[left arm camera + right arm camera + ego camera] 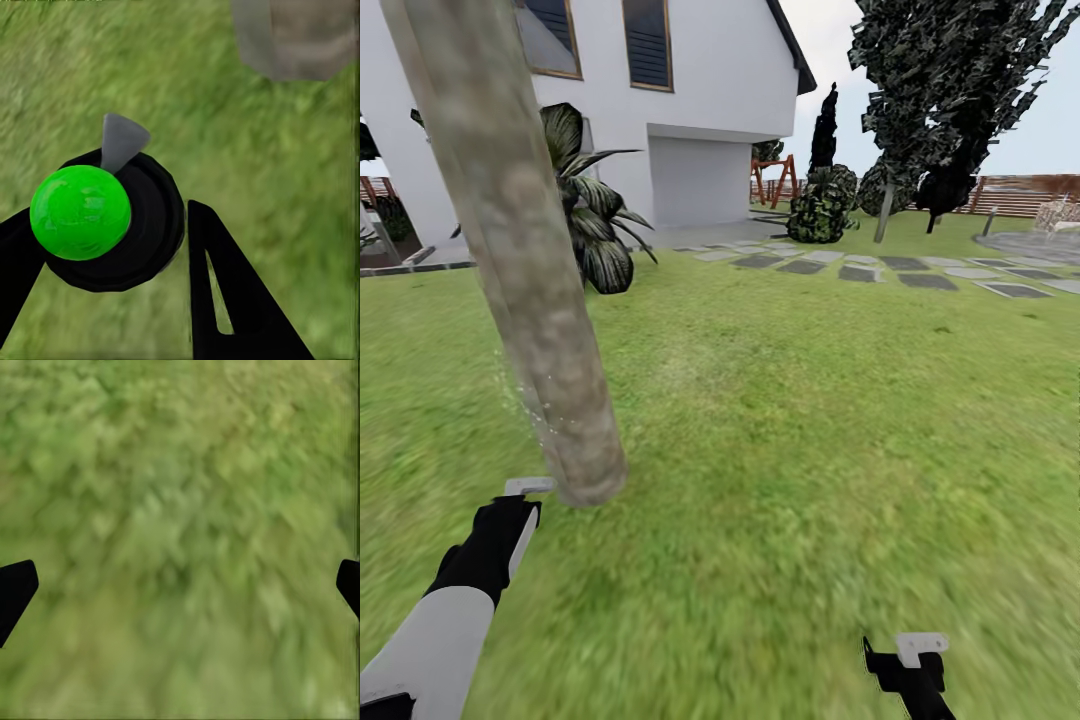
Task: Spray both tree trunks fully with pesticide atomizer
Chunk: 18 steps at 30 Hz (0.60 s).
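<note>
A thick grey-brown tree trunk point(520, 250) leans across the left of the head view, its base in the grass just beyond my left hand. Fine pale specks hang by its lower part. My left gripper point(510, 525) is shut on the pesticide atomizer point(528, 486), whose grey nozzle points at the trunk base. In the left wrist view the atomizer point(82, 214) shows a glossy green ball in a black ring between my gripper's point(105, 225) fingers, with the trunk point(300, 37) ahead. A second tree point(885, 205) with a dark mottled crown stands far back right. My right gripper point(915, 660) hangs open over grass point(180, 585).
A white house point(700, 90) stands behind the lawn, with a dark broad-leaf plant point(595, 220) by its wall. Grey stepping stones point(920, 275) cross the back right, near a bush point(820, 210) and a brown slat fence point(1020, 195). Open lawn point(810, 420) spreads to the right.
</note>
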Motion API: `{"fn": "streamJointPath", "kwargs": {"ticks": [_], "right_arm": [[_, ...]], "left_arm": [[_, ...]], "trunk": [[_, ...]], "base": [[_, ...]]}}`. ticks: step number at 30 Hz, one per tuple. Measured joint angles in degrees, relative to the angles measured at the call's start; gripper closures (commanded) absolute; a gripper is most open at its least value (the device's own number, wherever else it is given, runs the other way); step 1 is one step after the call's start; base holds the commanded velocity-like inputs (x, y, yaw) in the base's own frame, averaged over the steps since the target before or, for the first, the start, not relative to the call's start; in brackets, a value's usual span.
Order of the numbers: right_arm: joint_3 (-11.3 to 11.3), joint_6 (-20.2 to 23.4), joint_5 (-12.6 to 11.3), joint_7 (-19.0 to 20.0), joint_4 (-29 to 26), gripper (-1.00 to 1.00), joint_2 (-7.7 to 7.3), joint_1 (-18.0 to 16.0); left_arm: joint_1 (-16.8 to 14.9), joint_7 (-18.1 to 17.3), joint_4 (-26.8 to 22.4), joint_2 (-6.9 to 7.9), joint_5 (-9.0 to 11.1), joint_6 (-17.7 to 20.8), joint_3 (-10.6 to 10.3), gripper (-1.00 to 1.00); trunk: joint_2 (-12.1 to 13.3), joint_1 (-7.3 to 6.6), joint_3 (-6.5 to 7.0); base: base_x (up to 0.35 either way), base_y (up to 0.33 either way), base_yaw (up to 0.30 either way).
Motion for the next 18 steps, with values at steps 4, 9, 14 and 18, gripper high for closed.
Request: {"fn": "streamJointPath", "kwargs": {"ticks": [4, 9, 14, 18], "right_arm": [[0.0, 0.0, 0.0, 0.0, 0.0, -1.0, 0.13, 0.0], [0.0, 0.0, -0.1, 0.0, 0.0, -1.0, 0.18, 0.0], [0.0, 0.0, 0.0, 0.0, 0.0, -1.0, 0.18, 0.0], [0.0, 0.0, 0.0, 0.0, 0.0, -1.0, 0.18, 0.0]], "left_arm": [[0.0, 0.0, 0.0, 0.06, 0.0, 0.0, 0.0, 1.0], [0.0, 0.0, 0.0, 0.09, 0.0, 0.1, 0.1, 1.0], [0.0, 0.0, 0.0, 0.15, 0.0, 0.1, 0.1, 1.0], [0.0, 0.0, 0.0, 0.1, 0.0, 0.0, 0.0, 1.0]], "trunk": [[0.0, 0.0, 0.0], [0.0, -0.01, 0.0], [0.0, -0.01, 0.0], [0.0, 0.0, 0.0]], "base": [[0.157, -0.253, 0.095], [0.223, -0.204, 0.263], [0.234, -0.192, 0.277], [0.16, -0.233, 0.277]]}}
